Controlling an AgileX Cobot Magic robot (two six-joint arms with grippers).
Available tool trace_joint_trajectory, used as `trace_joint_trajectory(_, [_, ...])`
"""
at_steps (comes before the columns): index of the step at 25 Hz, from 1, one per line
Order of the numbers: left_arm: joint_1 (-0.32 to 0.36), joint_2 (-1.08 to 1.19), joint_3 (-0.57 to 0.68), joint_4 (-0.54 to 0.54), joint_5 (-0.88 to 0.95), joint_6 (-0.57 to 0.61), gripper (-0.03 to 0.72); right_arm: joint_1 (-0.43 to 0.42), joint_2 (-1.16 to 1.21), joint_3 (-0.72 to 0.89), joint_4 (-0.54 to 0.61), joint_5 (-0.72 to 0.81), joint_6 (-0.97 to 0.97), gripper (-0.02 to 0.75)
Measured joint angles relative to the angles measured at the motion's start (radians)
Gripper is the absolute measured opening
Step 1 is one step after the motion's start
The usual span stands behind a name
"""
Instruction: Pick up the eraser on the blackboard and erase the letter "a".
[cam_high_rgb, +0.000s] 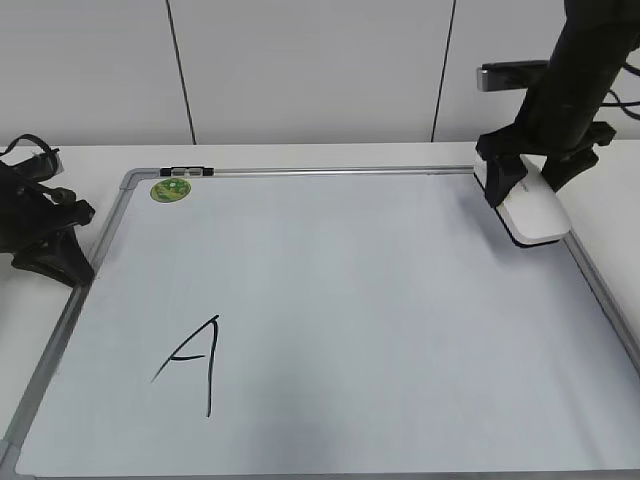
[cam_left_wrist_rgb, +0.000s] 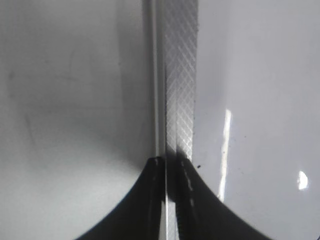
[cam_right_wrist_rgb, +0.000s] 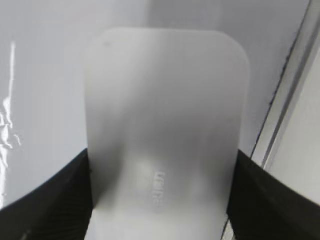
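The white eraser (cam_high_rgb: 535, 210) sits at the far right corner of the whiteboard (cam_high_rgb: 350, 280), next to its grey frame. My right gripper (cam_high_rgb: 530, 172) is shut on the eraser, with a finger pressed against each long side. In the right wrist view the eraser (cam_right_wrist_rgb: 165, 110) fills the space between the jaws (cam_right_wrist_rgb: 162, 167), and I cannot tell whether it is lifted. A large capital "A" (cam_high_rgb: 192, 360) is drawn at the front left. No small lowercase "a" shows in any view. My left gripper (cam_high_rgb: 55, 240) is shut and on the frame at the board's left edge.
A green round sticker (cam_high_rgb: 171, 190) is at the board's far left corner, beside a black clip on the frame. The left wrist view shows the frame's ribbed metal strip (cam_left_wrist_rgb: 180, 75) running straight ahead of the jaws (cam_left_wrist_rgb: 172, 162). The board frame (cam_right_wrist_rgb: 285, 115) lies right of the eraser.
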Motion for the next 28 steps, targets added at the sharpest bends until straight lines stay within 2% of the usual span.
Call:
trace_joint_trajectory(6, [0.000,0.000,0.000,0.000,0.000,0.000,0.032,-0.002,-0.104,0.019,-0.001,0.000,0.019,0.539])
trace_joint_trajectory(13, [0.000,0.000,0.000,0.000,0.000,0.000,0.032,-0.042,-0.197,0.172,-0.035,0.003,0.046,0.539])
trace_joint_trajectory(20, [0.000,0.000,0.000,0.000,0.000,0.000,0.032,-0.140,-0.202,0.330,0.012,-0.015,0.061,0.539])
trace_joint_trajectory(28, [0.000,0.000,0.000,-0.001,0.000,0.000,0.032,-0.150,-0.149,0.351,0.023,-0.089,0.063,0.538])
